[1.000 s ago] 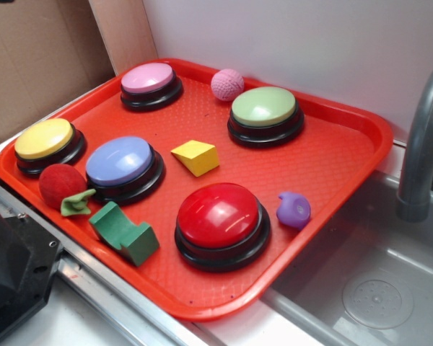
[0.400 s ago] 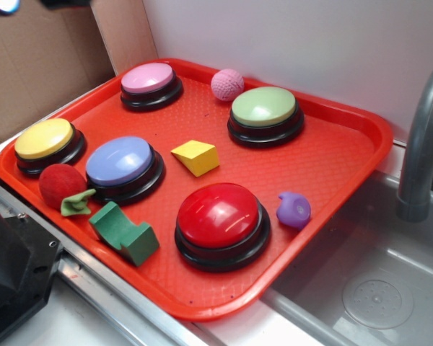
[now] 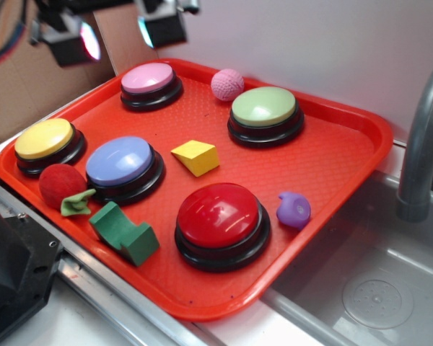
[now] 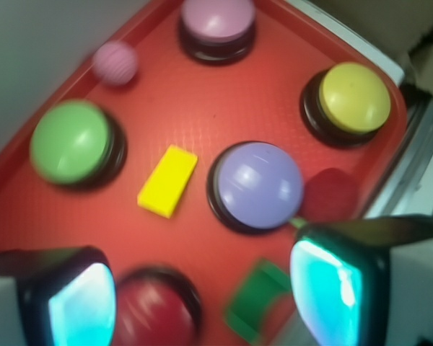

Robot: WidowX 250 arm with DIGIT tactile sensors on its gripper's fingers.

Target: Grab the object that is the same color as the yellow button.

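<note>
Block [image 3: 195, 157], yellow, wedge-shaped: we log it lying mid-tray [image 3: 332, 155], free of any grip. Left to right in the exterior view we list the yellow button [image 3: 45, 140] at the tray's left edge, the blue button [image 3: 120, 162] just left of the block, and the green button [image 3: 264, 107] behind on the right. Hand [image 3: 112, 32] hangs high above the tray's far left corner, fingers [image 4: 78, 299] spread apart, empty.

You see red textured plastic tray [image 3: 332, 155] carrying everything. Below open claw [image 4: 202, 303]: small yellow wedge block [image 3: 195, 157], blue dome button [image 3: 123, 164]. Toward claw's right finger: yellow dome button [image 3: 46, 141], fuzzy red ball [image 3: 60, 183], green foam block [image 3: 123, 234]. Left finger: red dome button [image 3: 221, 220].
</note>
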